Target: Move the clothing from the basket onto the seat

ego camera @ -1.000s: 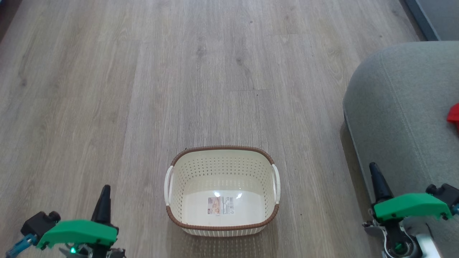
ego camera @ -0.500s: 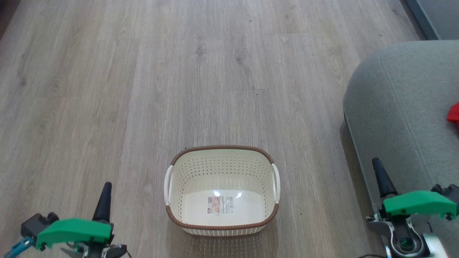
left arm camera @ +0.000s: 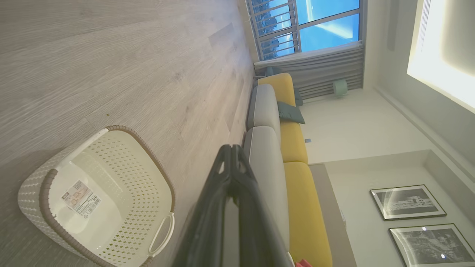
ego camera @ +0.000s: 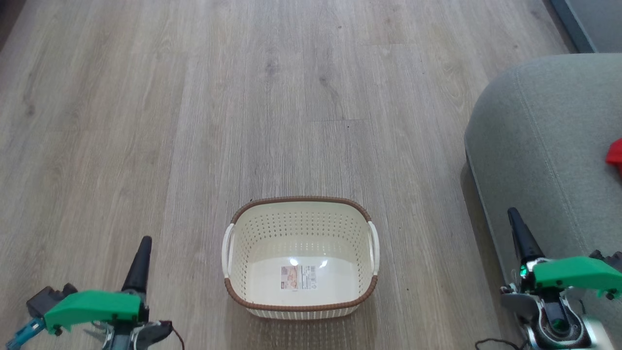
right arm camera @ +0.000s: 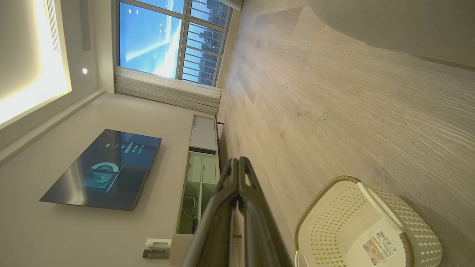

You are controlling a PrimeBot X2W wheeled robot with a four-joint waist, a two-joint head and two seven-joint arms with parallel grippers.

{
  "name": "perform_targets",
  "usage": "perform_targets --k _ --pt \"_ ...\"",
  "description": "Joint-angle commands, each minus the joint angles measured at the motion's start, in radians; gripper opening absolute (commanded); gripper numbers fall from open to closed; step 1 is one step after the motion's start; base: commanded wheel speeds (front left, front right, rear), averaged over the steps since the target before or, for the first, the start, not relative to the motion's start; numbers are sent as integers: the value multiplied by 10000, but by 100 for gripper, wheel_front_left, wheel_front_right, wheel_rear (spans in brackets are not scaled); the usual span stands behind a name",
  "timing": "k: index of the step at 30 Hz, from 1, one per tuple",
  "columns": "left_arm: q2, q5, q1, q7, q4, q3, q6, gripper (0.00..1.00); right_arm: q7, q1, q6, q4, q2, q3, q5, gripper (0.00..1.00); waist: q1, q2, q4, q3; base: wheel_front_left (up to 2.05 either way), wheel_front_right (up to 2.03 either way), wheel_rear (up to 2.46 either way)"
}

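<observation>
The basket stands on the wooden floor in the near middle of the scene, long side across. The label on its pale bottom shows in full.

The seat fills the right side, its rounded corner towards the basket and well apart from it. A patch of the red clothing lies on the cushion at the far right edge of the head view.

Both arms sit low at the near corners, each wrist capped by a green cover. The left gripper hangs over the floor to the near left of the basket, pointing far and leaning slightly right. Its two dark fingers are pressed together into one spike and hold nothing.

The right gripper is at the near right, over the seat's left edge, pointing far and leaning slightly left. Its fingers are likewise together, with nothing between them.

In the left wrist view the joined fingers aim at the grey cushion, with the basket on the floor beside them. In the right wrist view the joined fingers point across the room, just beside the basket.
</observation>
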Motion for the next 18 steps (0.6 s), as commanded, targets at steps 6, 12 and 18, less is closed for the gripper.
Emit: perform_targets --k 6,12,18 --pt "101 -944 -586 242 -459 211 -65 0 239 -203 1 -590 50 57 859 0 0 0 -5 14 0 0 0" --pt "103 -1674 -630 414 -537 219 -83 0 413 -186 0 -745 75 -4 1518 0 0 0 -10 27 0 0 0" --pt "105 -2405 -674 587 -615 228 -101 0 586 -168 0 -900 101 -64 2177 0 0 0 -14 40 0 0 0"
